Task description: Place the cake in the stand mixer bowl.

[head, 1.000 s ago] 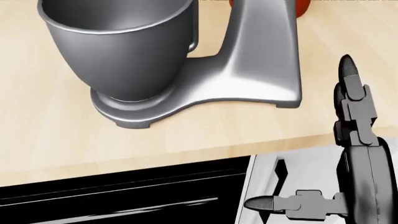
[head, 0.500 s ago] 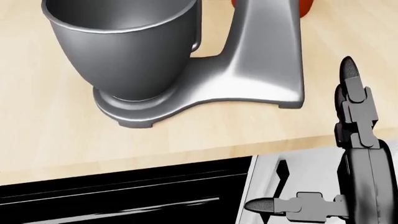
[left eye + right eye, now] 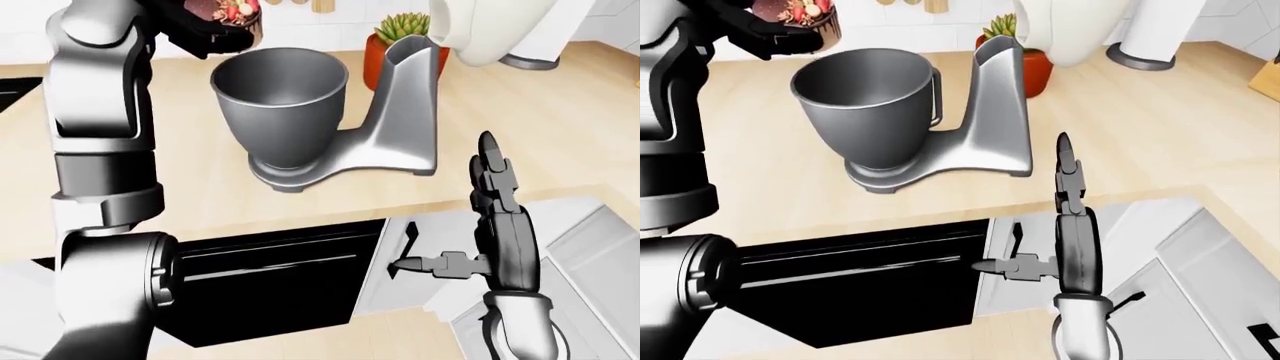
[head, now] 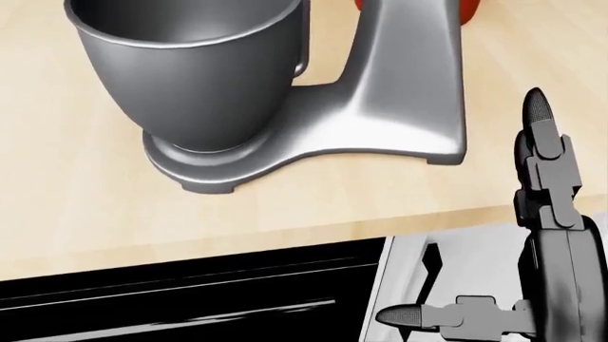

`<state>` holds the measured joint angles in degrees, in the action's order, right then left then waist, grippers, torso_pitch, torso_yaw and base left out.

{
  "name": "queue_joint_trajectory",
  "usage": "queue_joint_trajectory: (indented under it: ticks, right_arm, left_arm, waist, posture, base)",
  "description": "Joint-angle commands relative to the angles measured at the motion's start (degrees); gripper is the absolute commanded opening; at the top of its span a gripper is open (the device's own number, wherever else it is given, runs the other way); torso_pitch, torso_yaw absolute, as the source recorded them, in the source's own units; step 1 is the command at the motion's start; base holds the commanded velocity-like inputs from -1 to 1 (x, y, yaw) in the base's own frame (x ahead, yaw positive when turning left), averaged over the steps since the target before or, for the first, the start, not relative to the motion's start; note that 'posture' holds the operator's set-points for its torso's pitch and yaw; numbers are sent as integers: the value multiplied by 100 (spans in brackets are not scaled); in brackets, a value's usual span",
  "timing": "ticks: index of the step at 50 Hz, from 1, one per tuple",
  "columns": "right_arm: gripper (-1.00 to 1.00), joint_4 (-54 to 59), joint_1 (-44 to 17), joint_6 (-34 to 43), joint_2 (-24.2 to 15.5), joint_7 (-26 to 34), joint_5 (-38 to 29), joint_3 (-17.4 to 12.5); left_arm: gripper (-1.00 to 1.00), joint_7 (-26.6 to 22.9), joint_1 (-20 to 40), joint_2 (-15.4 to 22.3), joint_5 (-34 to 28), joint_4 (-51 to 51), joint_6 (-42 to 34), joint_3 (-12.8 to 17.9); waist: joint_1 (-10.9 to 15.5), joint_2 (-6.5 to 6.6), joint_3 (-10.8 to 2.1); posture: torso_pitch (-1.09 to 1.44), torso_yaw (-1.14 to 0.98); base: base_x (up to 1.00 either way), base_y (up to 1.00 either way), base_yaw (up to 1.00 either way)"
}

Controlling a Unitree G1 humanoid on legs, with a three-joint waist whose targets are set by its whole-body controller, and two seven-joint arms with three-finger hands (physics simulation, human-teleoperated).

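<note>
The cake [image 3: 228, 12], chocolate with fruit on top, is at the top of the left-eye view, held in my left hand [image 3: 205, 30], whose dark fingers close round it. It hangs just above and to the left of the rim of the grey stand mixer bowl [image 3: 280, 105]. The bowl is empty and sits on the mixer's silver base and column [image 3: 410, 112]. My right hand [image 3: 455, 214] is open, fingers pointing up and thumb out to the left. It stands below and to the right of the mixer, at the counter's edge [image 4: 285, 231].
A red pot with a green plant [image 3: 398, 34] stands behind the mixer column. A cream rounded shape [image 3: 490, 30] hangs above it. Below the wooden counter are a black appliance front [image 3: 270, 277] and white cabinet fronts [image 3: 585, 247]. A wooden block [image 3: 1268, 81] sits at the far right.
In the head view the mixer and counter have shifted a few pixels right and very slightly up, so the camera moved slightly. My right hand keeps its open pose.
</note>
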<state>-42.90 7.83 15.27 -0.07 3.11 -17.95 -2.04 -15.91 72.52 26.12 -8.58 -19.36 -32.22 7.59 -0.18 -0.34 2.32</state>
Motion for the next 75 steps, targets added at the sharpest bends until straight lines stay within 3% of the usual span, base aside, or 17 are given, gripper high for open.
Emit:
queue_joint_trajectory:
  ticks: [1,33,59,60,62,63,64,65,66,68,69,71,75]
  right_arm:
    - [96,-214,-70,-174,-11,-35,6,-7]
    - [95,-146,60,-392,3,-38,117,-93]
    - [96,-99,142,-511,23,-58,143,-91]
    - [96,-104,145,-512,23,-58,146,-93]
    - [96,-99,146,-514,23,-58,147,-94]
    - [95,-100,146,-514,23,-58,149,-95]
    - [96,-98,151,-520,23,-58,157,-104]
    - [96,-96,150,-520,23,-57,158,-106]
    - [96,-95,144,-514,24,-57,155,-101]
    - [96,-96,146,-513,25,-59,156,-101]
    - [96,-106,147,-508,26,-58,154,-99]
    - [96,-110,147,-504,26,-58,154,-98]
    - [96,-94,143,-510,25,-59,163,-101]
  left_arm:
    - [-100,74,251,41,-2,227,185,69]
    - [-100,117,4,-616,-174,454,108,-162]
    - [-100,160,30,-815,-277,525,91,-225]
    - [-84,159,40,-812,-282,520,92,-225]
    - [-73,153,63,-807,-289,491,109,-226]
    - [-56,156,58,-809,-299,482,124,-231]
    - [-25,158,50,-812,-309,479,135,-235]
    - [-16,154,52,-811,-313,482,131,-234]
    - [52,146,49,-810,-319,492,119,-236]
    - [87,113,47,-812,-330,500,100,-242]
    - [80,85,41,-816,-329,526,66,-242]
    - [100,73,53,-813,-337,521,62,-240]
    - [100,74,60,-808,-357,492,76,-233]
  waist:
    - [0,15,-148]
    - [4,-18,-160]
    - [9,-35,-158]
    - [9,-35,-158]
    - [9,-35,-158]
    - [8,-35,-157]
    - [8,-35,-156]
    - [7,-35,-155]
    - [8,-35,-155]
    - [8,-34,-156]
    - [8,-35,-156]
    - [8,-35,-155]
    - [10,-35,-157]
  posture:
    - [0,0]
    - [0,0]
    - [0,0]
    - [0,0]
    - [0,0]
    - [0,0]
    - [0,0]
    - [0,0]
    - [0,0]
    - [0,0]
    - [0,0]
    - [0,0]
    - [0,0]
  base:
    - [0,0,0]
    - [0,0,0]
    - [0,0,0]
    - [0,0,0]
    - [0,0,0]
    - [0,0,0]
    - [0,0,0]
    - [0,0,0]
    - [0,0,0]
    - [0,0,0]
    - [0,0,0]
    - [0,0,0]
    - [0,0,0]
